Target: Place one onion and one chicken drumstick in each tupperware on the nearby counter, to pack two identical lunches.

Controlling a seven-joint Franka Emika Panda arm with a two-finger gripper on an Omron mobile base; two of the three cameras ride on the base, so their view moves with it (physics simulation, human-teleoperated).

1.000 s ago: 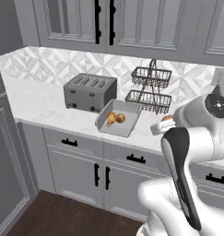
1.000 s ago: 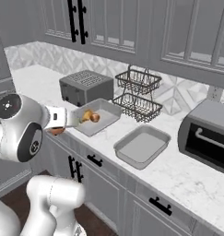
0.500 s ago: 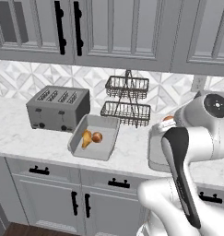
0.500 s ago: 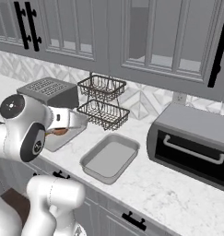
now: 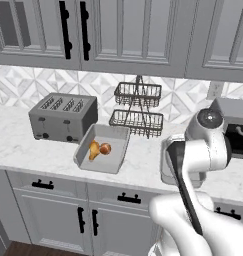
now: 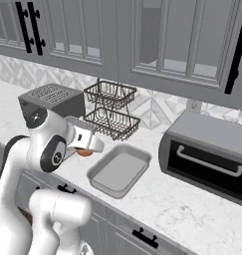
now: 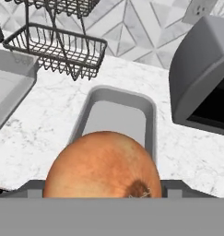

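one smooth round orange-brown onion (image 7: 103, 166) carried in the pincer (image 6: 86, 147), jaws spread wide around it and closed on its sides, judging by how it sits right against the hand camera. held high above the white marble-look tabletop (image 6: 182, 209) rather than set down, presumably because the drop point is the shallow light-grey rectangular tupperware tray (image 7: 117, 117) just ahead of and below the pincer, bare inside. second light-grey tupperware tray (image 5: 104, 148) well off to the pincer's side, beside the grey slotted toaster (image 5: 63, 116), already loaded with a golden-yellow chicken drumstick (image 5: 93, 149) touching a second round orange-brown onion (image 5: 105, 148); looks like one lunch packed, the other barely begun.

hand view: gives the onion's skin and root end up close, and the empty tray lined up beyond it, with the black wire two-tier basket rack (image 7: 58, 48) to one side and the dark grey toaster oven (image 7: 203, 78) to the other. right base view: only a sliver of orange under the white wrist. left base view: shows the filled tray's contents plainly.
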